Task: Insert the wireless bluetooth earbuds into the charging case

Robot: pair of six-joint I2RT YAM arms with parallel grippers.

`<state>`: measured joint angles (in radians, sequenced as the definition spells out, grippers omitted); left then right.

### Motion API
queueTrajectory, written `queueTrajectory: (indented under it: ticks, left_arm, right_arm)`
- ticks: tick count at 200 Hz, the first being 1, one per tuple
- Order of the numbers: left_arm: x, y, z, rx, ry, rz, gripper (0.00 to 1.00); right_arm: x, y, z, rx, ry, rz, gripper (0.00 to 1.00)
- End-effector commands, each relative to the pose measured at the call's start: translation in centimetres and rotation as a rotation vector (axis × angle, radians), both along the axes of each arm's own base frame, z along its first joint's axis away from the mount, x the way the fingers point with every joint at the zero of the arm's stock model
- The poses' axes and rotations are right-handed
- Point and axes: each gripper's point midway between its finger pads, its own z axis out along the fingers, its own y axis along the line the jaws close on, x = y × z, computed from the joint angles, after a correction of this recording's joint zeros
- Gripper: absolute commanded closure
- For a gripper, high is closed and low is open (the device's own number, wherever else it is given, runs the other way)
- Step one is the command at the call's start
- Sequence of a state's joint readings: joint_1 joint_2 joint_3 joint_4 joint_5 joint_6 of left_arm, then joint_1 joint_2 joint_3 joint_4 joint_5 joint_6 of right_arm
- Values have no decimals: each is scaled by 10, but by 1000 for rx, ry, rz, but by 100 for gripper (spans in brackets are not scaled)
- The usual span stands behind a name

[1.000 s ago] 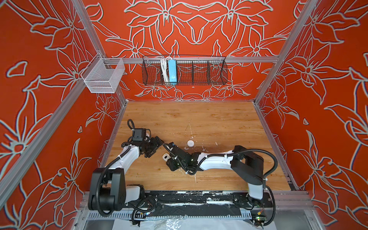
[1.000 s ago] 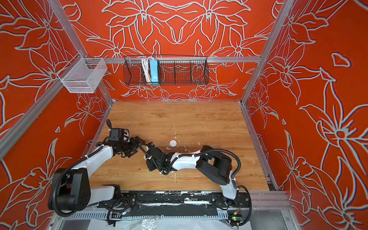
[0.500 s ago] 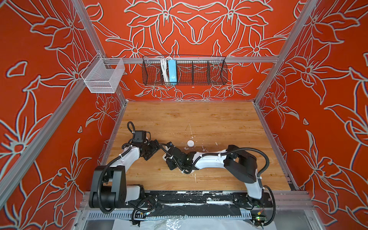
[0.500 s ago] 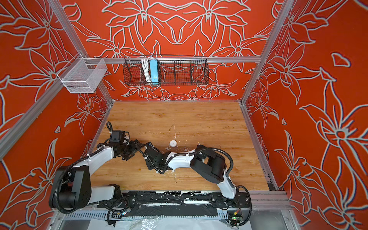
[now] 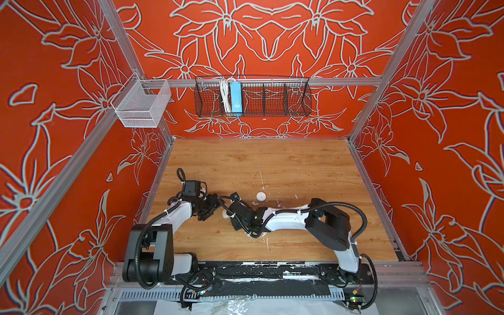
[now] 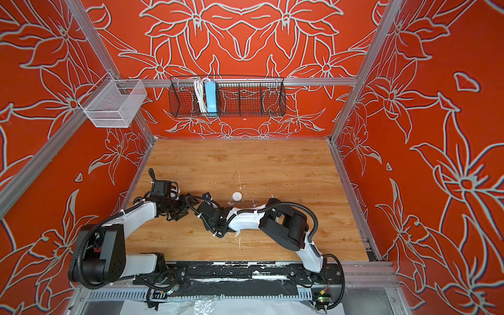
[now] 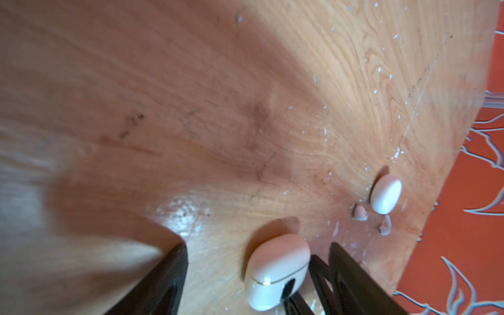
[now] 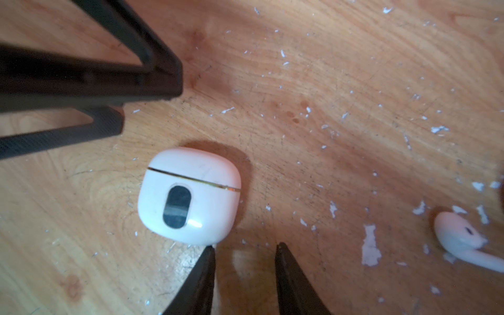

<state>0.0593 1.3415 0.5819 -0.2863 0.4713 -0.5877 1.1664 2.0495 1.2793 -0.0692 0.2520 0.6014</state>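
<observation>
The charging case point(image 8: 189, 195) is white with a gold seam and a dark oval, and it lies closed on the wood. In the left wrist view the charging case point(image 7: 276, 270) sits between the fingers of my open left gripper point(image 7: 257, 245), close to one finger and not clamped. My right gripper point(image 8: 245, 248) is narrowly open with bare wood in the gap. One fingertip point(image 8: 209, 252) touches the case's edge. In both top views the two grippers point(image 5: 211, 210) point(image 5: 228, 212) meet at the front left. One earbud point(image 8: 463, 240) lies apart from the case. Two earbuds point(image 7: 360, 212) point(image 7: 385, 226) show farther off.
A second, oval white case point(image 5: 261, 195) point(image 7: 386, 193) lies shut near the table's middle, beside the earbuds. White paint flecks dot the wood. A black wire basket point(image 5: 252, 99) hangs on the back rail and a white mesh basket point(image 5: 141, 106) on the left rail. Red walls enclose three sides.
The right arm's elbow has swung a little to the left while its gripper stayed by the case. Both grippers stand slightly narrower than before. The case has not visibly moved.
</observation>
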Motion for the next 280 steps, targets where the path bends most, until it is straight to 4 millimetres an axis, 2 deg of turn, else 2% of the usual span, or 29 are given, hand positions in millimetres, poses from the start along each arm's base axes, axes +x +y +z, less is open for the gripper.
queueTrajectory:
  ticks: [1, 26, 42, 59, 75, 104, 149, 174, 209, 280]
  left_arm:
    - [-18, -7, -7, -45, 43, -14, 21]
    - [-25, -12, 5, -93, 30, 13, 20]
    - [-28, -18, 17, -140, 9, 25, 21]
    - [-30, -24, 23, -198, -30, 53, 21]
    - [-34, -27, 26, -234, -59, 71, 21]
    - [-41, -26, 28, -226, -76, 77, 22]
    - [-43, -39, 23, -288, -70, 25, 28]
    - [-42, -32, 14, -232, -64, 35, 34]
    - [-38, -17, 6, -133, -72, 74, 34]
    - [-30, -24, -3, -177, -65, 47, 36]
  right_arm:
    - [-10, -11, -20, -22, 53, 10, 61]
    - [-15, -12, 0, 105, 82, 4, 61]
    - [-15, -13, 14, 242, 139, -3, 66]
    - [-6, -17, 26, 373, 203, -31, 73]
    - [1, -21, 29, 397, 233, -39, 75]
    - [11, -23, 23, 348, 254, -53, 78]
    - [25, -19, 12, 321, 271, -71, 79]
    - [28, -16, 9, 307, 271, -68, 80]
    - [31, -12, 7, 289, 276, -64, 80]
    - [34, -10, 4, 281, 273, -70, 81]
